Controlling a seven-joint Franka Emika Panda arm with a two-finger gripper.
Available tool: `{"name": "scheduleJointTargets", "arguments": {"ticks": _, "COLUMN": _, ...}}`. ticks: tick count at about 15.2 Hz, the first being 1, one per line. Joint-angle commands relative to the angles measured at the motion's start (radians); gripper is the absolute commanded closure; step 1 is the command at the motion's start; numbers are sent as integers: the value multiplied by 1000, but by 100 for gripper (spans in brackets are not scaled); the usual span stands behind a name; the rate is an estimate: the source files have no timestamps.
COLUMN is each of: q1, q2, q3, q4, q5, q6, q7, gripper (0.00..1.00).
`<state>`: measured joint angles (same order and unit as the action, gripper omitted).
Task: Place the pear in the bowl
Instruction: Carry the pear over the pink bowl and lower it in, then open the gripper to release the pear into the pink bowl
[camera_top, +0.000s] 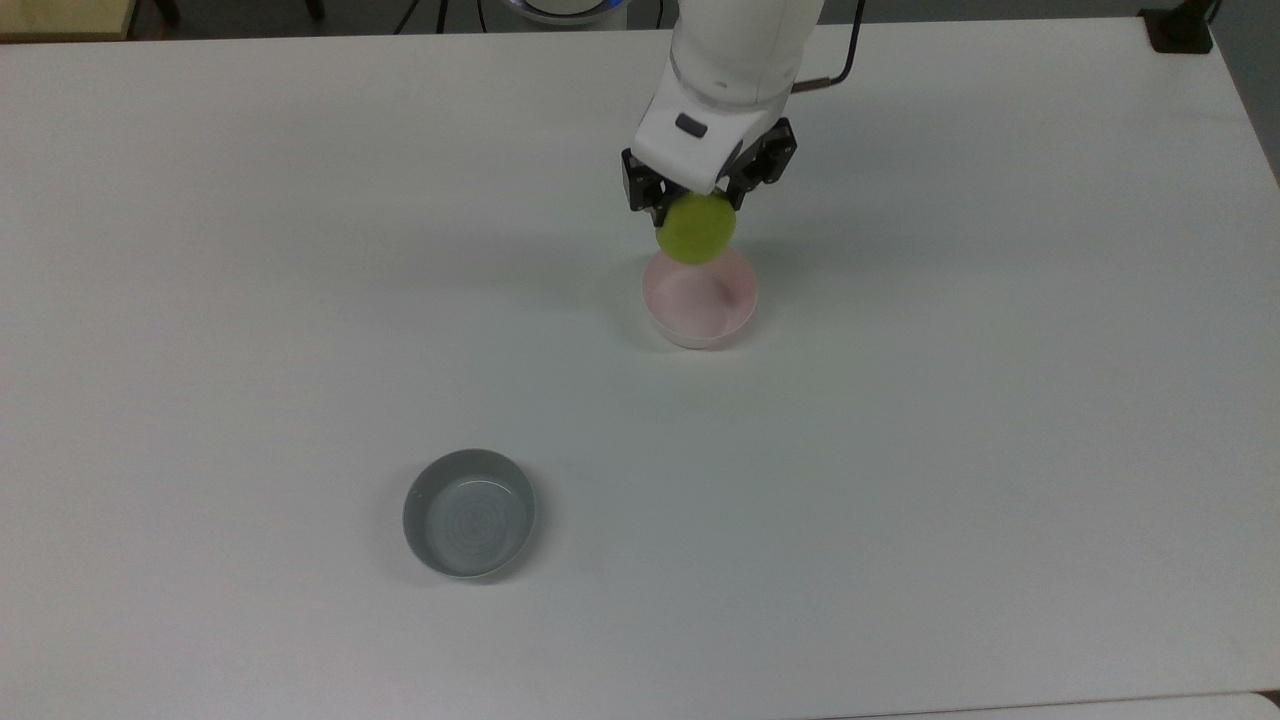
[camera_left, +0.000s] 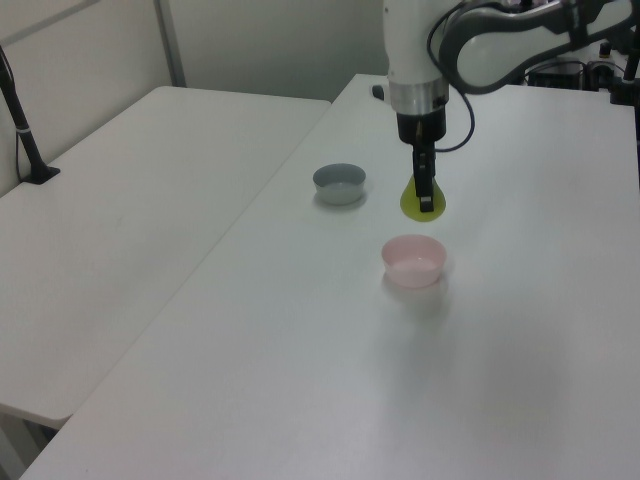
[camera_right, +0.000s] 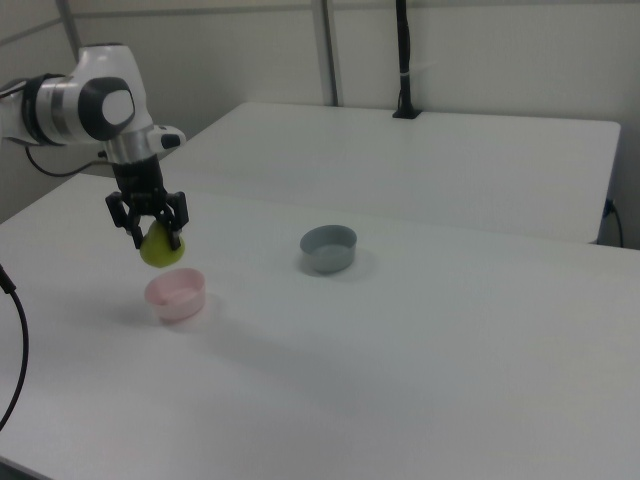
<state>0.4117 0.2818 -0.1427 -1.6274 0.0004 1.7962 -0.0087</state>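
Yellow-green and glossy, the pear (camera_top: 695, 229) is held clamped in the gripper (camera_top: 702, 205), hanging in the air above the table (camera_top: 950, 450) and not yet inside the pink bowl (camera_top: 700, 298). In the top view it overlaps the bowl's far rim; in the right view it is seen above and just to the right view's left of the bowl's middle. If it were released from here, the rim could be struck and the pear sent rolling onto the table, or the light bowl could be tipped or pushed aside; a drop from this height could also make the rounded fruit bounce out. The grey bowl (camera_top: 469, 513), well apart, is not judged to be at risk. The pear's stem and upper part are hidden by the gripper, so the exact hold cannot be made out. How far the pear hangs above the rim is hard to judge from any view.
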Motion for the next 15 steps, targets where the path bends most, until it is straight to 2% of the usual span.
{"name": "scheduleJointTargets", "arguments": {"ticks": 1, "q1": 6, "q2": 51, "q3": -3, "q4": 11, "q5": 10, "q6": 37, "q7": 13, "gripper": 65}}
{"name": "scheduleJointTargets", "arguments": {"ticks": 6, "q1": 7, "q2": 125, "q3": -3, "q4": 6, "q5": 1, "q6": 98, "q7": 13, "gripper": 65}}
{"name": "scheduleJointTargets", "arguments": {"ticks": 11, "q1": 15, "q2": 143, "q3": -3, "q4": 3, "q5": -2, "q6": 115, "q7": 13, "gripper": 64}}
{"name": "scheduleJointTargets", "arguments": {"ticks": 12, "q1": 15, "q2": 148, "q3": -3, "q4": 3, "q5": -2, "q6": 117, "q7": 13, "gripper": 60}}
{"name": "scheduleJointTargets", "arguments": {"ticks": 15, "q1": 15, "q2": 154, "q3": -3, "q4": 3, "q5": 0, "q6": 123, "q7": 32, "gripper": 33}}
